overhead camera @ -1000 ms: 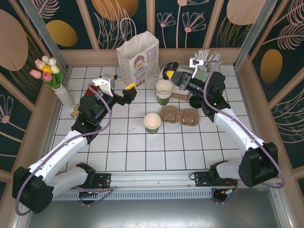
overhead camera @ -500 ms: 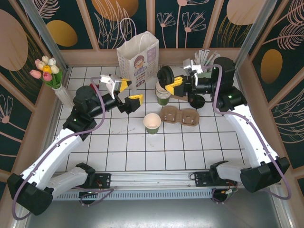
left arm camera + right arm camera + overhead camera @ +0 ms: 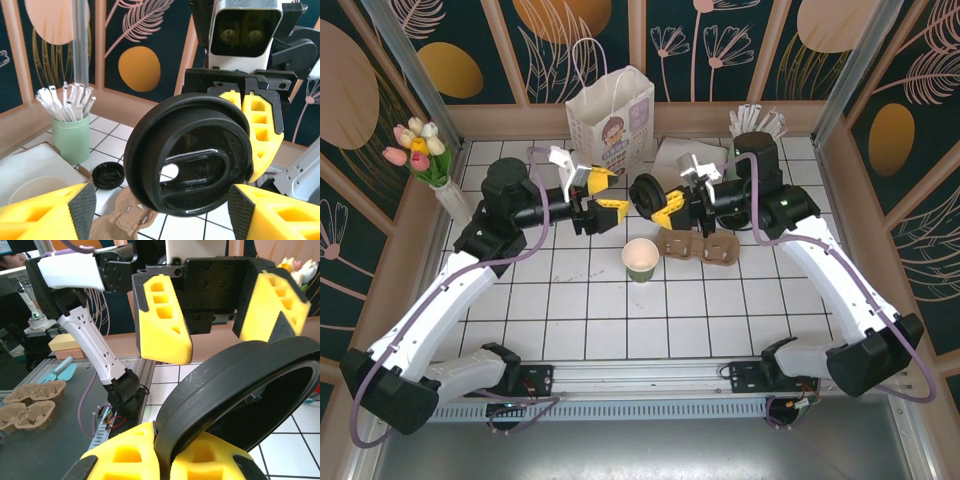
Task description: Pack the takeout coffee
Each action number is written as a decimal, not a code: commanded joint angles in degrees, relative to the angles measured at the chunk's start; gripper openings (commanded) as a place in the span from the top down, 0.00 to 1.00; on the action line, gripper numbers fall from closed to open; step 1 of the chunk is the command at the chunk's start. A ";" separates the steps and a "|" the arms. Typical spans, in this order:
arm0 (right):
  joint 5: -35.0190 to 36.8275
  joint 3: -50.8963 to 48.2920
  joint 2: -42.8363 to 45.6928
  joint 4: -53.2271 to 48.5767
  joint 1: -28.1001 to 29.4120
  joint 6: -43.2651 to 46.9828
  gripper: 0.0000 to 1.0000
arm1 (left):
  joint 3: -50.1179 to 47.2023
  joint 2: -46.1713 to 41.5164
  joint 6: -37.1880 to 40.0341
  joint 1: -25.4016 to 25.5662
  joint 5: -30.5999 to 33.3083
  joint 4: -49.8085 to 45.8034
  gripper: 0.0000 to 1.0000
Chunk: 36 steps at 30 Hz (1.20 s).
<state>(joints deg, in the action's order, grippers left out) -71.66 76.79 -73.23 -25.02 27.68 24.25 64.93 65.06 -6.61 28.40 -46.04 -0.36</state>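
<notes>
Tally stood: one white paper bag (image 3: 610,120); one green paper cup (image 3: 640,260) and a stack of more behind it; two black lids, a held lid (image 3: 190,160) and a loose lid (image 3: 109,176); one cardboard cup carrier (image 3: 705,250); one mint-green straw pot (image 3: 72,139); one tulip vase (image 3: 448,195).

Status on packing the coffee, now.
Done: a black lid is off the table, clamped in the right gripper. In hand: it is held facing the open left gripper, apparently for a handover. Left: the green cup stands uncovered on the table, outside the white bag.
</notes>
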 commanded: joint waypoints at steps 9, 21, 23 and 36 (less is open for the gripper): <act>-1.96 2.46 0.37 -0.68 2.79 3.95 1.00 | 3.51 1.97 6.35 -0.37 -7.16 -4.70 0.45; -1.97 2.02 1.14 -1.27 3.34 5.25 1.00 | 3.63 3.75 3.77 -0.37 -11.71 -1.78 0.66; -2.24 1.78 1.38 -0.79 3.34 5.32 1.00 | 3.54 3.85 4.13 -0.37 -11.66 -2.02 0.58; -2.86 1.14 2.39 -2.10 3.34 7.87 1.00 | 2.57 3.74 2.45 -2.61 -4.98 -0.91 0.51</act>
<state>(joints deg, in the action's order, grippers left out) -71.96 76.90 -72.77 -27.24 30.52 29.76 67.22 68.42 -3.38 26.35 -52.05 -3.18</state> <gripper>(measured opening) 0.083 0.488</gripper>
